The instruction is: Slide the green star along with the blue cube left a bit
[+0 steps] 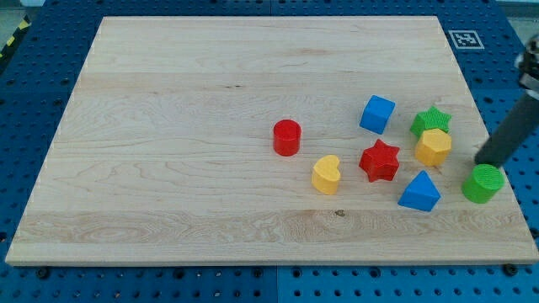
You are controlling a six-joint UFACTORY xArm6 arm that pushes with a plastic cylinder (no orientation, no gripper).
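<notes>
The green star (432, 119) lies at the board's right, touching the yellow hexagon (433, 147) just below it. The blue cube (377, 114) sits a short way to the star's left, apart from it. My tip (482, 161) is at the view's right edge, to the right of and below the star, right above the green cylinder (483, 183). The rod slants up toward the view's right edge.
A red star (380, 161), a blue triangle (419, 192), a yellow heart (326, 174) and a red cylinder (286, 137) lie around the middle right of the wooden board (185, 126). A tag marker (463, 38) sits at the board's top right corner.
</notes>
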